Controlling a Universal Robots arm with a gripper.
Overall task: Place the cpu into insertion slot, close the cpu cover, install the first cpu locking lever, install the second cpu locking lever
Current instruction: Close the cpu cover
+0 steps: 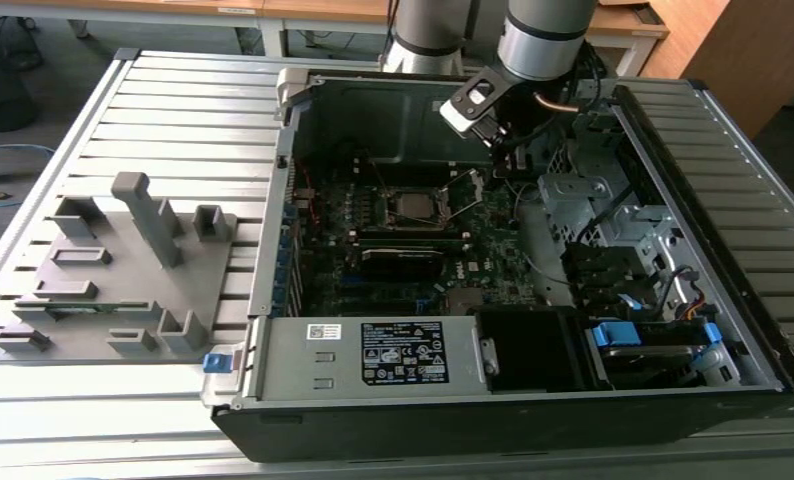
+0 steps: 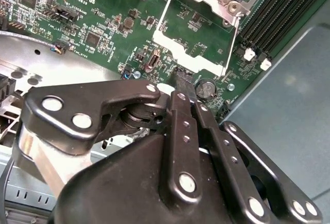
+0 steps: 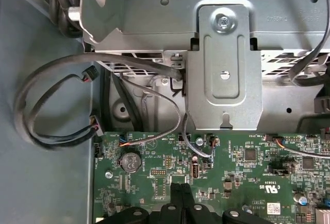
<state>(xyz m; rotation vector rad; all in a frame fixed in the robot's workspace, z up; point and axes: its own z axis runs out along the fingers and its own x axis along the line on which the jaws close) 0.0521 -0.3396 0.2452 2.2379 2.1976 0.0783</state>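
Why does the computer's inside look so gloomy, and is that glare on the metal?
Exterior view: the motherboard sits in shade, while the slatted table is bright. Second wrist view: the cpu cover glares near white. First wrist view: the bracket is evenly lit.

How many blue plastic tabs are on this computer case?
3. One blue tab at the front corner, exterior view's left; two more near its right. Others may be hidden.

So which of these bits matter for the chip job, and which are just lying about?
Job: cpu, slot, cover, gripper.
Lying about: grey rack, labelled box, cables, memory slots, coin cell.
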